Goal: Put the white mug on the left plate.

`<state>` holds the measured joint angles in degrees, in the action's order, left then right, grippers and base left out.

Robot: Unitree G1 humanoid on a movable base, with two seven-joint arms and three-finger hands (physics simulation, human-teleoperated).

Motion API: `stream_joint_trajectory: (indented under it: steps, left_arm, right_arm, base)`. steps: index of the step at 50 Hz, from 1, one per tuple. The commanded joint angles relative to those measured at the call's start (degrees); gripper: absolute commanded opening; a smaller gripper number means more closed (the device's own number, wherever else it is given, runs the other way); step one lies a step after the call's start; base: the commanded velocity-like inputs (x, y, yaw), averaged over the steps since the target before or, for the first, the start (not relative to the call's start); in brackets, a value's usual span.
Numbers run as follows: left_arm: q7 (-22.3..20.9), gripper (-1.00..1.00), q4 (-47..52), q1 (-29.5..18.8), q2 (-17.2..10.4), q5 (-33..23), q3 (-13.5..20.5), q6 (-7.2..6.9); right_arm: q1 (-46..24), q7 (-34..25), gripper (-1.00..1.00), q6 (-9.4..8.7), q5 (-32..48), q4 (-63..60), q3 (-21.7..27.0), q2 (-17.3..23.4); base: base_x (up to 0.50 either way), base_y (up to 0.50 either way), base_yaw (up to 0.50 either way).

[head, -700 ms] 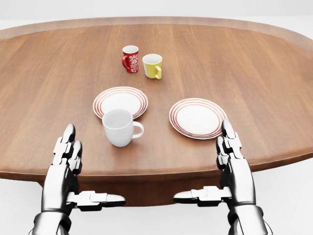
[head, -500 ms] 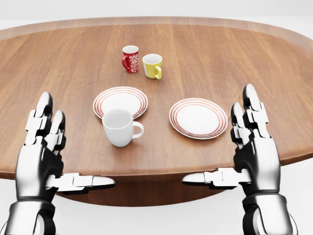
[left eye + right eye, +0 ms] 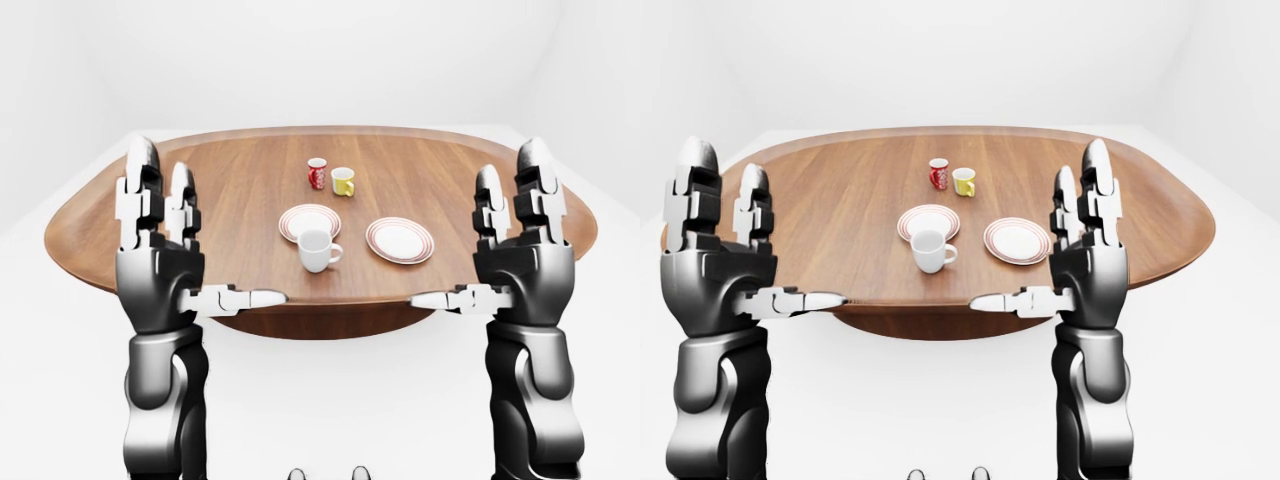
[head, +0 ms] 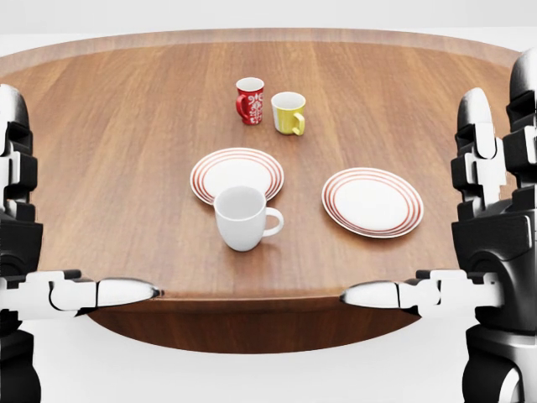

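Wooden table (image 4: 126, 126) | white mug (image 4: 242, 217) just in front of left plate (image 4: 237, 175) | red mug (image 4: 249, 100), yellow mug (image 4: 288, 112) beyond

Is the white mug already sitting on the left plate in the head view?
No, the white mug stands on the table just below the left plate, overlapping its near rim in view.

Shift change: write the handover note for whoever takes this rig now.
Left hand: open, raised, empty.
Right hand: open, raised, empty.
White mug: upright on the table, just below the left plate in the head view, handle to the right.
Right plate: bare.
Done: nothing, mug not grasped.
Left: grasp mug, set it on the left plate.
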<state>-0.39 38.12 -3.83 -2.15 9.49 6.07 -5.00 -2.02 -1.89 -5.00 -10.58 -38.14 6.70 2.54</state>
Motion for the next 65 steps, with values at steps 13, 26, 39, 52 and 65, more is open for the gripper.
stream_joint_trajectory:
  steps: [13, 26, 39, 52, 65]
  left_arm:
    - [0.4, 1.0, 1.8, -0.4, -0.7, 1.7, 0.8, 0.0]
    - [0.4, 1.0, 1.4, -0.4, -0.6, 1.7, 0.9, 0.0]
    - [0.4, 1.0, 1.6, -0.5, -0.6, 1.7, 0.9, 0.0]
    - [0.4, 1.0, 1.8, -0.4, -0.7, 2.0, 0.9, 0.0]
    - [0.4, 1.0, 1.7, -0.4, -0.7, 2.1, 1.0, 0.0]
  right_arm:
    - [0.3, -0.9, 1.0, 0.0, -1.0, -2.1, 0.1, -0.1]
    - [0.3, -0.7, 1.0, 0.0, -0.1, -0.6, -0.1, -0.2]
    - [0.7, -1.6, 1.0, 0.0, -0.7, -1.1, -0.2, -0.5]
    - [0.5, -1.2, 1.0, 0.0, -3.3, -3.0, 0.3, -0.1]
    - [0.8, -1.6, 1.0, 0.0, -3.3, -3.5, -0.3, -0.2]
  base:
    - [0.0, 0.5, 0.0]
    - [0.0, 0.3, 0.0]
    - [0.0, 0.0, 0.0]
    - [0.44, 0.0, 0.0]
    - [0.5, 0.0, 0.0]
